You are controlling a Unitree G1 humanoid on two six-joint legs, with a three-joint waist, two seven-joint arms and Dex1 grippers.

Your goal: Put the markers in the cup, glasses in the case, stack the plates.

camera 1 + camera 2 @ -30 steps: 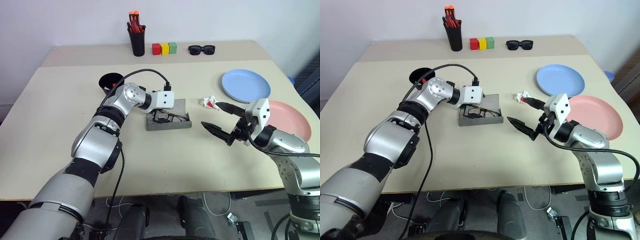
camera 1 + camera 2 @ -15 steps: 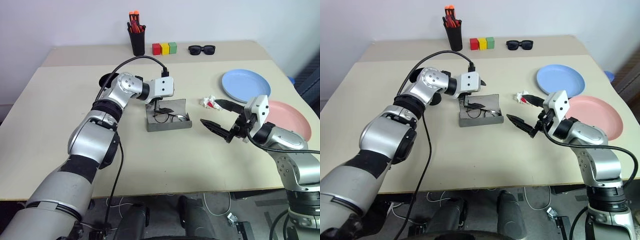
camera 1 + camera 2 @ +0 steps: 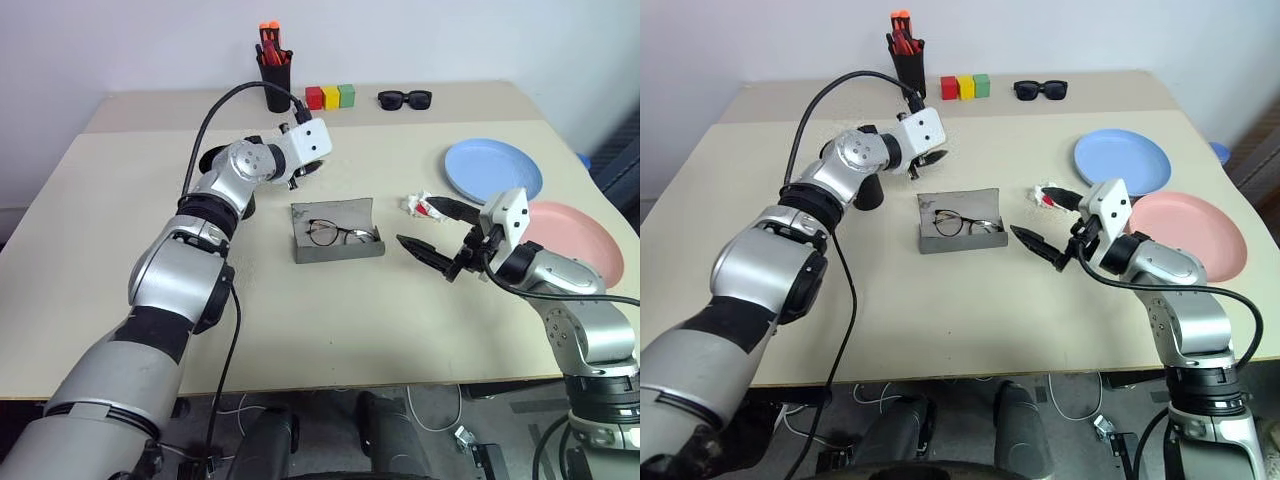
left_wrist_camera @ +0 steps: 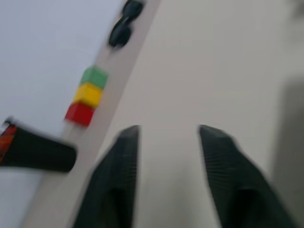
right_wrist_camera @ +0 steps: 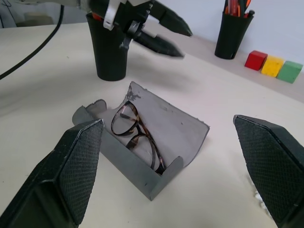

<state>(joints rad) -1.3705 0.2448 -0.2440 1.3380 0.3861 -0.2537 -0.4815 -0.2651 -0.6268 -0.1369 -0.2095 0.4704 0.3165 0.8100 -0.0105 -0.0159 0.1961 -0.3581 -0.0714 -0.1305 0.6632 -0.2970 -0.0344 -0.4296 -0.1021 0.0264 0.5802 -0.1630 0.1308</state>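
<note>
The wire-rim glasses [image 3: 340, 235] lie inside the open grey case [image 3: 332, 215] at mid-table. My left gripper [image 3: 300, 171] hangs in the air beyond the case, beside the black cup [image 5: 108, 52]. Its fingers [image 4: 118, 175] stand close together with a small gap and nothing between them. A bit of red, perhaps a marker [image 5: 94, 16], shows at the cup's rim. To the right of the case my right gripper [image 3: 420, 222] hovers wide open and empty. The light blue plate [image 3: 493, 170] and the pink plate [image 3: 585, 235] lie side by side at the right.
A black pen holder [image 3: 274, 82] with orange-tipped pens, three coloured blocks [image 3: 330, 97] and black sunglasses [image 3: 404, 98] line the far edge. A small crumpled white and red scrap [image 3: 414, 205] lies just behind my right gripper.
My left gripper has risen out of the case and swung toward the far side, leaving the glasses in the case. Its jaws have narrowed. The right arm has kept still.
</note>
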